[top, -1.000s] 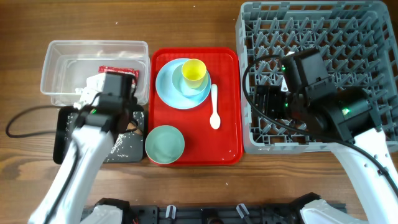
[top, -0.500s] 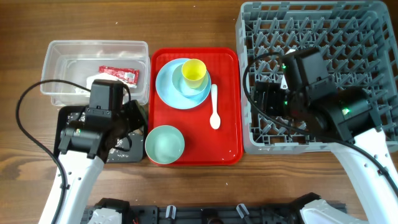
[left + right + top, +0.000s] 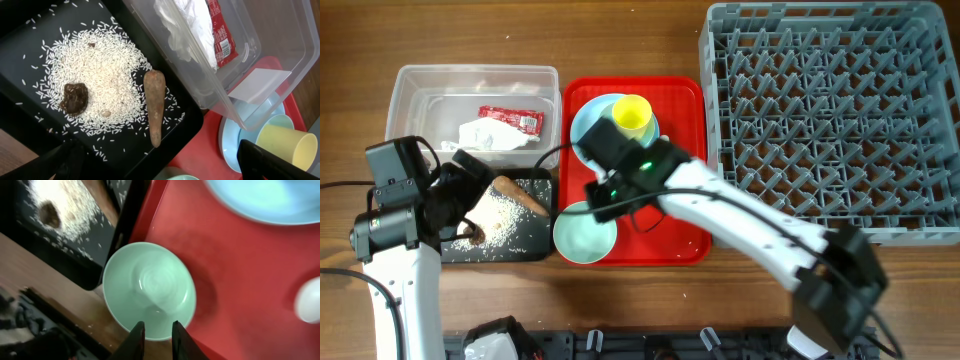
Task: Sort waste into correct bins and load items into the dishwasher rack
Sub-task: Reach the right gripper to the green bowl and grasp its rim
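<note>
while the left end effector (image 3: 160, 150) hangs wide and empty over the black tray (image 3: 30, 30) of rice (image 3: 105, 75) and brown scraps (image 3: 75, 97), the right end effector (image 3: 157, 327) is still moving above the green bowl (image 3: 150, 287), fingers narrow. the bowl sits at the front left corner of the red tray (image 3: 235, 295), overhanging its edge beside the black tray. the sauce packet (image 3: 510, 120) and white paper (image 3: 480, 135) lie in the clear tub (image 3: 420, 85). the rack (image 3: 830, 120) stands on the desk (image 3: 350, 30), right of the red tray.
</note>
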You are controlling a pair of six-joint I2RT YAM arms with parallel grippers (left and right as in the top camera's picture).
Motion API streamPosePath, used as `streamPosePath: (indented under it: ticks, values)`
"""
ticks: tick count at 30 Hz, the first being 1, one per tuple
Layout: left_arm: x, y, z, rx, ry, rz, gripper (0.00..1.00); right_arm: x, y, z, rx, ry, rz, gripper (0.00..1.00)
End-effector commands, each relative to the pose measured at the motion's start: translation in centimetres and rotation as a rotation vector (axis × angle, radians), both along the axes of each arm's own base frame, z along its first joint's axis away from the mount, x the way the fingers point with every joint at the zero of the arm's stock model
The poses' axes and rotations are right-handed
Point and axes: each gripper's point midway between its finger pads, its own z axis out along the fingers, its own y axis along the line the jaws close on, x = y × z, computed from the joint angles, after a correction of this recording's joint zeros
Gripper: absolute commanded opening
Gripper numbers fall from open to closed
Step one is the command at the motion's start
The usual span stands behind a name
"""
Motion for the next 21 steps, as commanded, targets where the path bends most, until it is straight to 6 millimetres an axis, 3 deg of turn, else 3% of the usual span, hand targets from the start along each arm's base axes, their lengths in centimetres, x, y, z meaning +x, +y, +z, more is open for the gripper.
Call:
streamPosePath:
  ticks: [1, 5, 9, 15, 21]
  values:
    - [0.1, -0.1, 0.2, -0.008, -0.010, -0.001, 1.00, -2.0, 2.1, -3.2, -0.046, 0.020, 0.083, 0.21]
    - [0.1, -0.1, 0.2, -0.008, -0.010, -0.001, 1.00, -3.7, 3.1, -5.1, -0.080, 0.050, 0.098, 0.25]
    - [0.1, 0.0, 0.2, -0.007, -0.010, -0.001, 1.00, -1.7, 1.8, -7.0, -0.187, -0.045, 0.058, 0.37]
    - [0.2, 0.0, 0.2, -0.006, -0.013, -0.002, 1.00, 1.9, -0.5, -6.8, -0.315, -0.231, -0.038, 0.40]
    - [0.2, 0.0, 0.2, -0.006, -0.013, -0.001, 1.00, 3.9, -2.1, -6.6, -0.353, -0.270, -0.087, 0.43]
